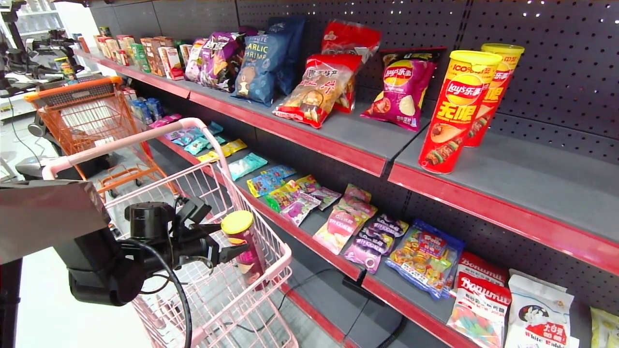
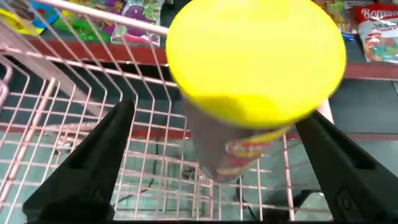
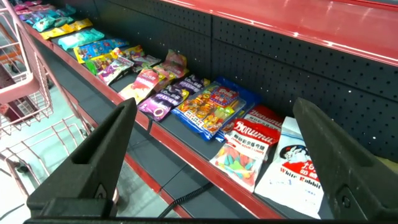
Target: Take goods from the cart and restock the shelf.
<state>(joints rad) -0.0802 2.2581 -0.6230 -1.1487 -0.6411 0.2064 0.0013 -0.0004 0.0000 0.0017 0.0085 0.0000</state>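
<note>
A dark purple chip can with a yellow lid stands upright in the pink cart. My left gripper is open inside the cart at the can's upper part, one finger on each side of it. The left finger stands clear of the can; the right finger is close to it. My right gripper is open with nothing between its fingers, hanging in front of the lower shelf's candy bags. Two red and yellow chip cans stand on the upper shelf.
Chip and snack bags lean along the upper shelf left of the cans, and bare grey board lies to their right. Small candy packets cover the lower shelf. An orange cart stands behind the pink one.
</note>
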